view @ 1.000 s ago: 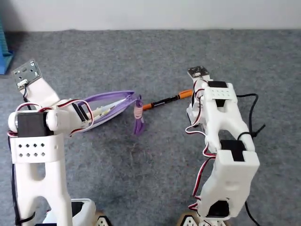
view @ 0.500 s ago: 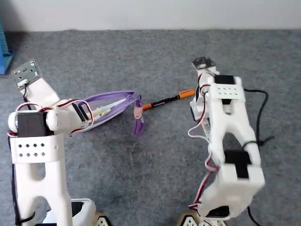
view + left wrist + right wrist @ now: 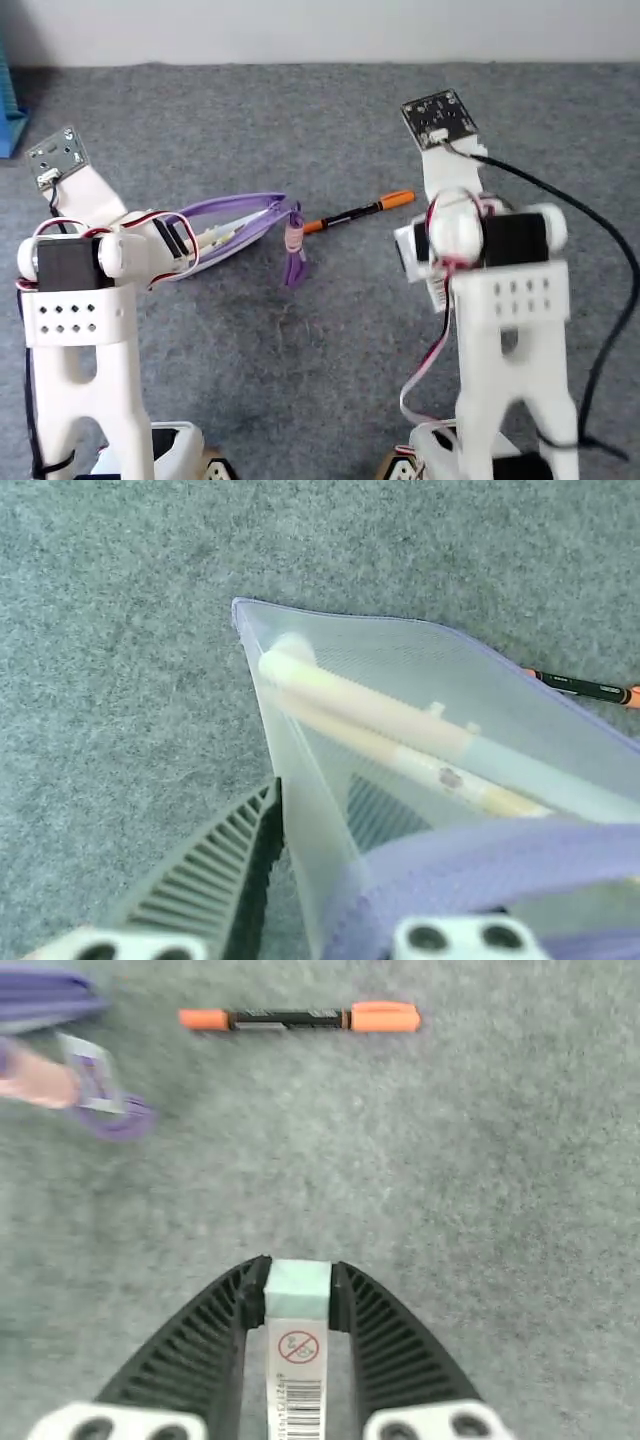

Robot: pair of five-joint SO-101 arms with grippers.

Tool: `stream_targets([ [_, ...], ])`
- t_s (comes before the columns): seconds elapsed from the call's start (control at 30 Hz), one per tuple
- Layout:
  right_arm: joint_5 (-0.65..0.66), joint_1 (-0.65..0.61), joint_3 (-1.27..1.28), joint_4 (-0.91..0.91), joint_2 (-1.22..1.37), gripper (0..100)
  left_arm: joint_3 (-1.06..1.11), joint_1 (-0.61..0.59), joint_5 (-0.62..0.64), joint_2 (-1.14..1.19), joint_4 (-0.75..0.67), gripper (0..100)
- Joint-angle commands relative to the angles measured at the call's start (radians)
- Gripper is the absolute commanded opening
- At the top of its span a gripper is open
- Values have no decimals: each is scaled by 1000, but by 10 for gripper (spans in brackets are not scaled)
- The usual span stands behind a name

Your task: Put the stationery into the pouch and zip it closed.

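Note:
A purple-edged translucent pouch (image 3: 235,215) lies open at the left of the table, with two pale pens (image 3: 380,725) inside. My left gripper (image 3: 300,880) is shut on the pouch's wall near its mouth, and appears in the high view as the left gripper (image 3: 185,245). An orange-capped black pen (image 3: 358,212) lies on the table between the arms, just beyond the pouch's purple strap and tag (image 3: 293,248). My right gripper (image 3: 297,1282) is shut on a green-and-white eraser (image 3: 297,1325), held above the table short of the pen (image 3: 300,1020).
Grey carpet (image 3: 340,340) covers the table. A blue object (image 3: 8,110) stands at the far left edge. The right arm (image 3: 490,250) rises tall over the right half.
The right arm has pulled back from the pen and risen, with its wrist now higher. The left arm, the pouch and the pen have not moved.

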Motion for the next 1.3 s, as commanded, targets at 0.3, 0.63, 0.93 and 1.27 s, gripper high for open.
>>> stream_targets([
  [0.3, -322, -216, -23, -231, -226, 8, 1, 5, 11, 25, 15, 114],
  [0.63, -470, -430, 164, -705, -234, 8, 2, 5, 37, 25, 15, 114],
  [0.93, -422, -542, 431, -1244, -223, 8, 4, 5, 37, 25, 15, 114],
  [1.27, -365, -587, 358, -1379, -223, 8, 4, 5, 37, 28, 15, 114],
])
